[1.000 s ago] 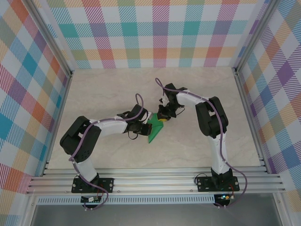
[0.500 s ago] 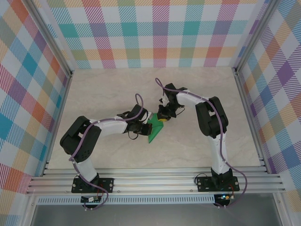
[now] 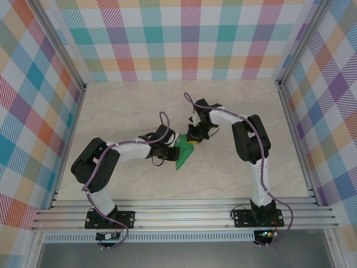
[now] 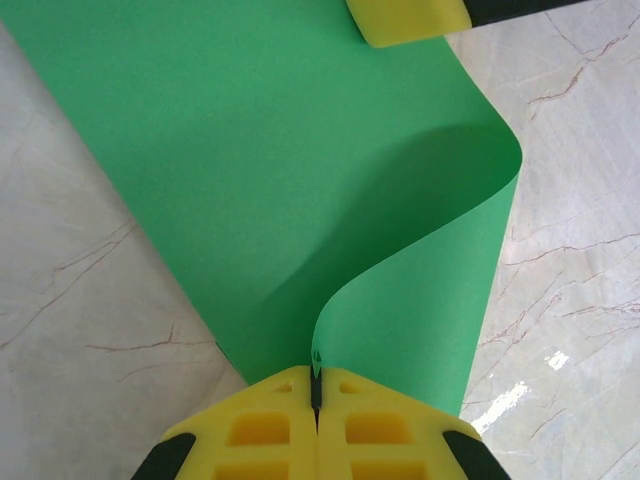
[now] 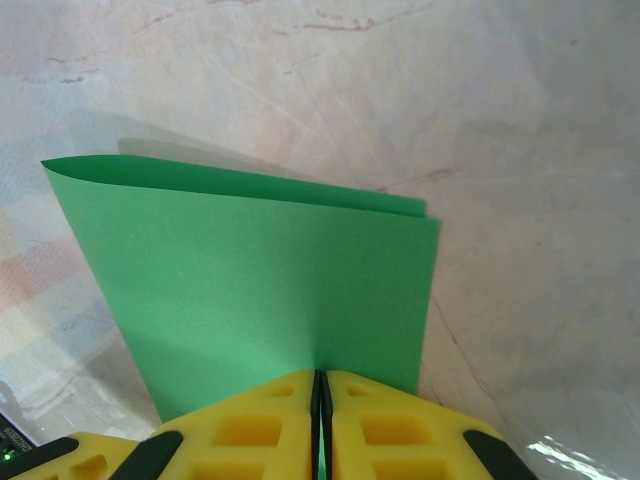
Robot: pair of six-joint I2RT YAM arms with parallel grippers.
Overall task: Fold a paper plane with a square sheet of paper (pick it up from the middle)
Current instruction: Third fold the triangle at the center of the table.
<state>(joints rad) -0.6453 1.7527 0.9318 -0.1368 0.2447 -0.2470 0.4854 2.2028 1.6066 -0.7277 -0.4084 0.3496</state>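
The square sheet of paper (image 3: pixel 182 152) is bright green and bent over on itself, held just above the table between both arms. My left gripper (image 3: pixel 173 143) is shut on one edge of the sheet (image 4: pixel 300 180), which curls up in a loose fold. My right gripper (image 3: pixel 191 139) is part open around the opposite edge, where two layers of the sheet (image 5: pixel 260 290) lie together. One of the right gripper's yellow fingers (image 4: pixel 405 20) shows at the top of the left wrist view. A finished paper plane is not in view.
The pale marble-patterned table top (image 3: pixel 139 106) spreads on all sides. Checked walls and aluminium rails (image 3: pixel 184 215) bound the workspace. The two arms' elbows (image 3: pixel 92 164) (image 3: pixel 251 139) stand on either side of the paper.
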